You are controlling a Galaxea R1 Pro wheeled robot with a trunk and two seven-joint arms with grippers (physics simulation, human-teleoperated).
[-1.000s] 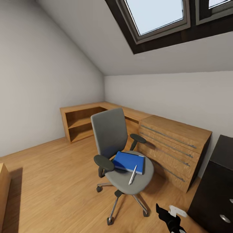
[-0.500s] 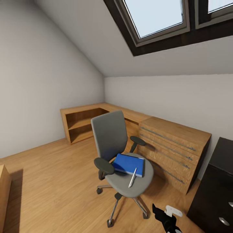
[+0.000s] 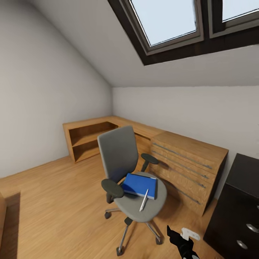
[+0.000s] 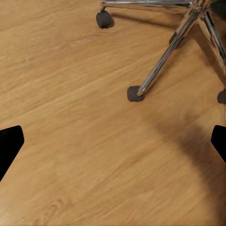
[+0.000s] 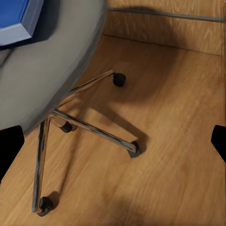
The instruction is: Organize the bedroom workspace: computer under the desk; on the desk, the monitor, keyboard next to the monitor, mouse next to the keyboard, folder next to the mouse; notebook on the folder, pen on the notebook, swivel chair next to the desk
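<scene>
Far left of the head view: bare wood floor (image 3: 54,201) and sloped wall, lots of open room that side. Then the L-shaped desk (image 3: 144,130) along the back walls, open shelf section at its left end, drawer bank (image 3: 183,169) at its right; the top looks bare, no monitor, keyboard or mouse visible from here. In front of it the swivel chair (image 3: 129,176), backrest toward the desk corner, seat facing the robot. Blue folder (image 3: 139,185) lies flat on the seat, long axis running roughly left-right with a slight tilt; could be folder plus notebook stacked, can't split them. Pen (image 3: 144,200) lies half on the folder's near right corner and half on the seat, pointing toward the robot. Right of the chair, low in the head view, the right gripper (image 3: 181,241), dark, with a small white part (image 3: 189,233) on it. Far right a black cabinet (image 3: 237,212), tight gap between it and the drawers. Key relation: folder sits up and left of the right gripper, so the right arm looks nearer; its wrist view shows the folder corner (image 5: 19,21) over the seat edge and the chair's legs and casters below. Left gripper (image 4: 113,146) hangs over bare floor near a caster (image 4: 135,93). Both sets of jaws spread wide, tips at the frame edges, nothing held. Likely next: close in on the seat, mind armrests (image 3: 112,187) and chair legs.
</scene>
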